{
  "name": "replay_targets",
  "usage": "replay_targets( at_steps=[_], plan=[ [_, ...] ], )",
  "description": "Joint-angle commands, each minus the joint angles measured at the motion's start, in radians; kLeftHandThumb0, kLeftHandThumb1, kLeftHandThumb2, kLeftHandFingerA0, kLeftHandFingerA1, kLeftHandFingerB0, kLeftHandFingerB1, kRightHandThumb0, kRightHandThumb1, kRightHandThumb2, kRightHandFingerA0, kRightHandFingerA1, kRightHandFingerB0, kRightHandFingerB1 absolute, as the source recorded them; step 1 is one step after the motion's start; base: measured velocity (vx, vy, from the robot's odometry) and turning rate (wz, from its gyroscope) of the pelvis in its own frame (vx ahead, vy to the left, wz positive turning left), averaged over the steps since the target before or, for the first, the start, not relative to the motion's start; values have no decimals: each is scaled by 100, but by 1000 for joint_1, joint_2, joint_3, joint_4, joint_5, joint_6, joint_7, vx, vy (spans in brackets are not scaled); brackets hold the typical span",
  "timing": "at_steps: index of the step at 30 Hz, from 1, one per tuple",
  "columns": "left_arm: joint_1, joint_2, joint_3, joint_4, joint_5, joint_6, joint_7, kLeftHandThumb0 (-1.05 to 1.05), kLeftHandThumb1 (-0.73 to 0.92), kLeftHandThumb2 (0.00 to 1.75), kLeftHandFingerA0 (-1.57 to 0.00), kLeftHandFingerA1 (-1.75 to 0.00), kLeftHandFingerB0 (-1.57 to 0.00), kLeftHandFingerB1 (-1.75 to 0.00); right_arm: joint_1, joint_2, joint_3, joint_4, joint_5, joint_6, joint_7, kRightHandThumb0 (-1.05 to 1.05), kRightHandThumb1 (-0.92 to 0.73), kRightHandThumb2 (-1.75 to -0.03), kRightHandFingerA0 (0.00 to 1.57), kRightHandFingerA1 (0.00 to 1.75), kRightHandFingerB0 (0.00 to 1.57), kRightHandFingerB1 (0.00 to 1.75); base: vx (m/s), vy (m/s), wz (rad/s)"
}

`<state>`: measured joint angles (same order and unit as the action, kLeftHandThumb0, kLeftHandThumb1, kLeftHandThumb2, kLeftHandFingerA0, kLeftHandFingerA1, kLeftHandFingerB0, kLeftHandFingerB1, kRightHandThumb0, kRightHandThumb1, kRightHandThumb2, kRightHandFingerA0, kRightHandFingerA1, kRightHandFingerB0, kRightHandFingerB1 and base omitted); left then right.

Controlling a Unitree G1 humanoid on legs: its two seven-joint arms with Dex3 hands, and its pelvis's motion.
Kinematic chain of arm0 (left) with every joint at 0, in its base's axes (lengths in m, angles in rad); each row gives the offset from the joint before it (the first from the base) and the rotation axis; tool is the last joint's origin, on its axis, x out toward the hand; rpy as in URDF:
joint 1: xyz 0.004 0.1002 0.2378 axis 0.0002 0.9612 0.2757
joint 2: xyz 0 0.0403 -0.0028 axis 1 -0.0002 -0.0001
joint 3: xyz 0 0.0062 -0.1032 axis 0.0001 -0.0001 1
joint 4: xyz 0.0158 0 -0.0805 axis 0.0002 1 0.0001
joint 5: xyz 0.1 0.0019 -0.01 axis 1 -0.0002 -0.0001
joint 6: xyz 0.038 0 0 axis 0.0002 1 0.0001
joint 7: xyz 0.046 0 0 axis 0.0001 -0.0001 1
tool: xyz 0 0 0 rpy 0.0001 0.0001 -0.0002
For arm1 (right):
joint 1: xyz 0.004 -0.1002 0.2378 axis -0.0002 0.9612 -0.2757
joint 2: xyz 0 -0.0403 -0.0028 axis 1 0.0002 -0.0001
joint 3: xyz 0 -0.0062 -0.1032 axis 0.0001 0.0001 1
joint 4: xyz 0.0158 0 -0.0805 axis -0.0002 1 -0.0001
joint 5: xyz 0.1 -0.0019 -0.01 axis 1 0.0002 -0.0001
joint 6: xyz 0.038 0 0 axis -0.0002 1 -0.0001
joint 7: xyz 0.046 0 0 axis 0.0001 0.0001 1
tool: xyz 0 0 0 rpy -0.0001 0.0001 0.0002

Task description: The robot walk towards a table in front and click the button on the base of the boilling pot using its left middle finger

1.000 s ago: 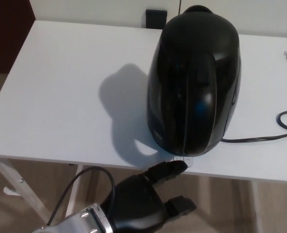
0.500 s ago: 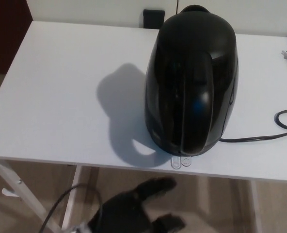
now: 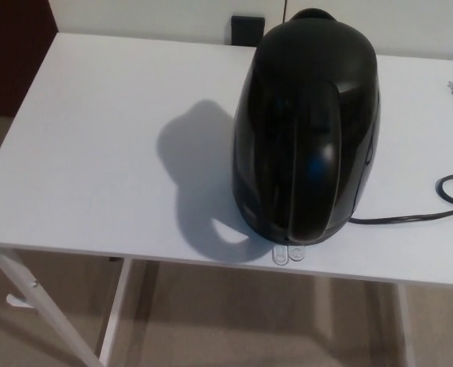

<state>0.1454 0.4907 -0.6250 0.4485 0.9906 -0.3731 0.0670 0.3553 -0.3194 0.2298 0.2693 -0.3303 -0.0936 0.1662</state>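
— While you look down, where is the boiling pot [image 3: 307, 126]?
— Upright on the white table [image 3: 96, 153], near its front edge; what seem two clear button tabs [image 3: 287, 254] jut beneath.
— Your hands?
— Neither shows; you can't judge their fingers.

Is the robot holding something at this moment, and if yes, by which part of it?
Nothing is held. No robot hand is in view; the black kettle stands alone on the white table.

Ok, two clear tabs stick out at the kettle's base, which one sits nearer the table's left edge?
The left tab, jutting from under the black kettle beside its twin, the right tab. Both look alike; only position separates them.
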Motion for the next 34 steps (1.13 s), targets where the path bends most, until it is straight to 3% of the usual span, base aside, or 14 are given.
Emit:
replay_targets(
  at_steps=[1,6,11,34],
  plan=[
    [-55,-101,329,373,-486,16,-121,-65,49,78,-34,-46,-25,-41,8,2,-4,21,3,26,-11,-10,-72,-61,56,52,40,42,0,0,0],
    [-82,-101,460,464,-564,51,-205,-66,49,80,-39,-47,-27,-42,12,-6,-5,38,5,-3,-10,-8,-73,-61,55,53,40,43,0,0,0],
    [-53,-91,536,429,-596,49,-253,-60,49,77,-34,-45,-25,-41,12,-9,-7,55,5,-13,-12,-11,-73,-61,55,52,40,43,0,0,0],
    [-52,-91,561,408,-588,43,-300,-60,47,76,-37,-46,-25,-41,-4,-7,-7,76,5,-27,-16,-9,-72,-61,57,52,42,42,0,0,0]
  ],
)
